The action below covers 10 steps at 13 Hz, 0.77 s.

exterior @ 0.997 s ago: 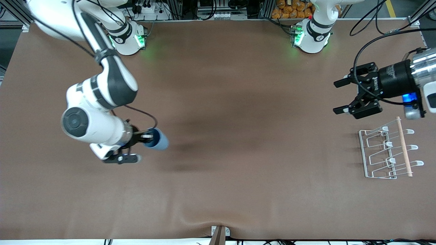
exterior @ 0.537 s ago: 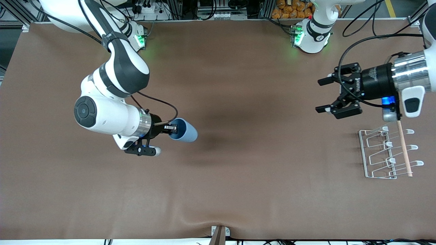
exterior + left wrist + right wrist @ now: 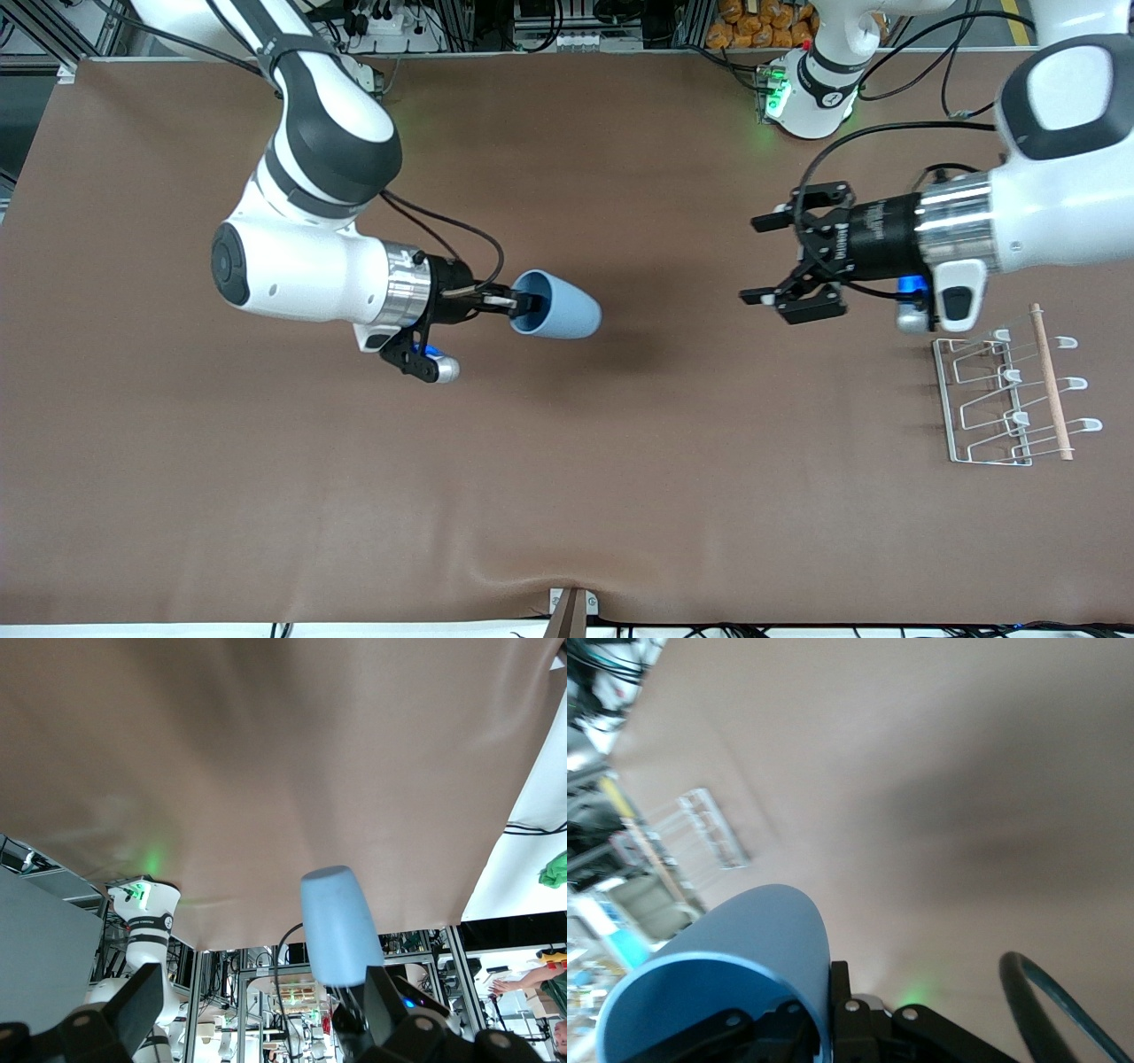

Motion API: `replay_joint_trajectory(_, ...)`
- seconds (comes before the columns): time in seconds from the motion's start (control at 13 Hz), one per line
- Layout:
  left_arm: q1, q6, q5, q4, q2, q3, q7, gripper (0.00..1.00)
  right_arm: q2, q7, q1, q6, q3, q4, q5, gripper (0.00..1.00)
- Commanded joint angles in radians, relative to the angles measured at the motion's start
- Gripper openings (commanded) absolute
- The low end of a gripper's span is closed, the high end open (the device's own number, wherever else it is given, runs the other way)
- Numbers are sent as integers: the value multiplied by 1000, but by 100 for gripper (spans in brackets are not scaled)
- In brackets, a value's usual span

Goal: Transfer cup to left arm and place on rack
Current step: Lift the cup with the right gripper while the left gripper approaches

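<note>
My right gripper (image 3: 523, 304) is shut on the rim of the light-blue cup (image 3: 558, 306), holding it on its side in the air over the table's middle, base pointing toward the left arm's end. The right wrist view shows the cup (image 3: 735, 974) pinched at its rim, one finger inside and one outside. My left gripper (image 3: 769, 259) is open and empty, over the table a short way from the cup's base and facing it. The left wrist view shows the cup's base (image 3: 335, 926) ahead. The white wire rack (image 3: 1010, 399) with its wooden rod stands at the left arm's end.
The brown table cover (image 3: 567, 461) is bare around the rack and under both grippers. The arm bases stand along the table's edge farthest from the front camera. A small bracket (image 3: 571, 611) sticks up at the table's nearest edge.
My right gripper has carried the cup toward the table's middle. My left gripper has moved from above the rack toward the cup, still open.
</note>
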<state>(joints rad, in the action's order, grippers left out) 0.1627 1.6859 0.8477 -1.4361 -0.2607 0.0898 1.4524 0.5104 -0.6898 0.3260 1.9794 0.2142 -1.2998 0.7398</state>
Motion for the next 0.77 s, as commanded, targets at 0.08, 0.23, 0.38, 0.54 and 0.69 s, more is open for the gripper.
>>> replay_joint_trajectory(0.08, 70, 58, 13, 33, -31, -2, 92, 100, -19, -117, 70, 160, -6, -6, 72, 0)
replay_joint_trajectory(0.23, 95, 61, 13, 33, -38, -4, 118, 100, -19, -145, 94, 196, -4, -4, 72, 0)
replay_joint_trajectory(0.38, 97, 67, 13, 33, -52, -2, 122, 100, -38, -171, 113, 194, -4, -4, 79, 0)
replay_joint_trajectory(0.54, 95, 78, 13, 34, -63, -4, 118, 100, -55, -192, 114, 188, -6, -4, 93, 0)
replay_joint_trajectory(0.69, 95, 98, 11, 37, -66, -7, 109, 100, -62, -206, 123, 185, -6, -4, 101, 0)
